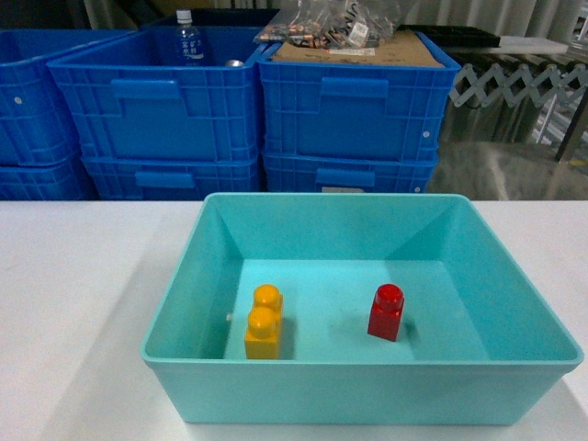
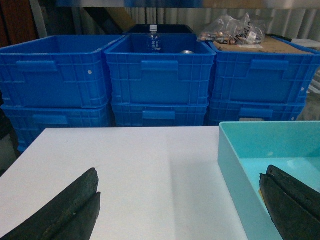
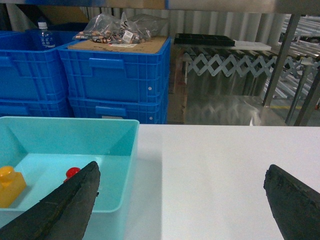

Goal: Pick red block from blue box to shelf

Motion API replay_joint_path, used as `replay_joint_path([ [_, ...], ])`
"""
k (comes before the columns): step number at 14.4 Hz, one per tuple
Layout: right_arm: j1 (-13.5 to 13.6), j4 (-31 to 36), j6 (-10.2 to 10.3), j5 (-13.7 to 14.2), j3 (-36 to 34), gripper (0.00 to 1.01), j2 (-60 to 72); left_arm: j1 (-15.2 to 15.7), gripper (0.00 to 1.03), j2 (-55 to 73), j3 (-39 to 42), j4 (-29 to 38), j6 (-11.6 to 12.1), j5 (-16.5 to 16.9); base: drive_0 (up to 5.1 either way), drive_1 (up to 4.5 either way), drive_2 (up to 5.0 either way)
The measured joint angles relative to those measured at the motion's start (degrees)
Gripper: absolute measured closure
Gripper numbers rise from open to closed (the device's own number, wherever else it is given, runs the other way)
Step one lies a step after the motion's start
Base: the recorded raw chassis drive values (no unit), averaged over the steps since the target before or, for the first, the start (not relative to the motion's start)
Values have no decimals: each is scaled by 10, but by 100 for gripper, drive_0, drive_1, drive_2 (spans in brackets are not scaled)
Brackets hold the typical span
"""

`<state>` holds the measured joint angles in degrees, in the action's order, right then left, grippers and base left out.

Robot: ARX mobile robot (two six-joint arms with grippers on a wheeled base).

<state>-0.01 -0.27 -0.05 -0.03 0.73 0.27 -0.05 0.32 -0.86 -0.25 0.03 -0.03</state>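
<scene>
The red block (image 1: 386, 312) stands upright on the floor of the blue box (image 1: 363, 377), right of centre; the right wrist view shows only the block's stud (image 3: 73, 172) past the left finger. Neither gripper appears in the head view. My left gripper (image 2: 180, 202) is open and empty above the white table, straddling the box's left wall (image 2: 235, 175). My right gripper (image 3: 182, 200) is also open and empty, its left finger over the box's right side, its right finger over the table. The steel shelf (image 3: 282, 57) stands behind the table at the right.
A yellow two-stud brick (image 1: 265, 322) sits in the box, left of the red block. Stacked dark blue crates (image 1: 248, 110) line the far side of the white table (image 1: 73, 276); one holds a bottle (image 1: 187, 39), another bagged parts on cardboard (image 1: 340, 32).
</scene>
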Motion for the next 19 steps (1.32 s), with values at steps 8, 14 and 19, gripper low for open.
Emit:
replay_joint_path([
  [8, 0, 0, 0, 0, 0, 3, 0, 0, 5, 0, 0, 0, 0, 0, 0, 0, 0],
  [14, 0, 0, 0, 0, 0, 3, 0, 0, 5, 0, 0, 0, 0, 0, 0, 0, 0],
  [19, 116, -19, 5, 92, 69, 3, 188, 0, 5, 0, 0, 0, 0, 0, 0, 0, 0],
])
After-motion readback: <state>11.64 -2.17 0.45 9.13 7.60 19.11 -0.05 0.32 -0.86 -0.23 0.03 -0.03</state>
